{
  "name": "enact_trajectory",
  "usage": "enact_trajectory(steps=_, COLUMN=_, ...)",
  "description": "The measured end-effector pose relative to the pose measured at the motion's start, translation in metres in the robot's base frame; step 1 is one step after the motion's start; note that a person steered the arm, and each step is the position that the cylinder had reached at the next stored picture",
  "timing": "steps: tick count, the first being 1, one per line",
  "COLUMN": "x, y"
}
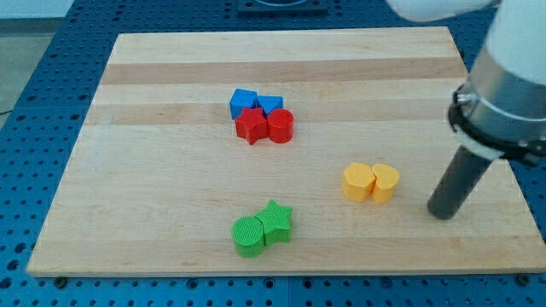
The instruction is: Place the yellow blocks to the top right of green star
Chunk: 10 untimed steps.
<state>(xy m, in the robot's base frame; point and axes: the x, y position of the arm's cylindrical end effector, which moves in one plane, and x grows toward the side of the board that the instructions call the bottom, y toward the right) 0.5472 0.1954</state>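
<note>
- Resting on the table, my tip sits right of the 2 touching yellow blocks, apart from them.
- Green star lies lower left, touching a green cylinder.
- End effector: a bare rod, holding nothing.

Two yellow blocks sit touching, just to the view's left of the tool; the green star lies farther left and lower.
</note>
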Motion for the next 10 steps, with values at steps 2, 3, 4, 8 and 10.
enact_trajectory(steps=2, x=-0.045, y=-0.047)
enact_trajectory(steps=3, x=-0.031, y=-0.099)
enact_trajectory(steps=4, x=-0.033, y=-0.095)
enact_trajectory(steps=8, x=0.021, y=-0.066)
enact_trajectory(steps=10, x=-0.028, y=-0.122)
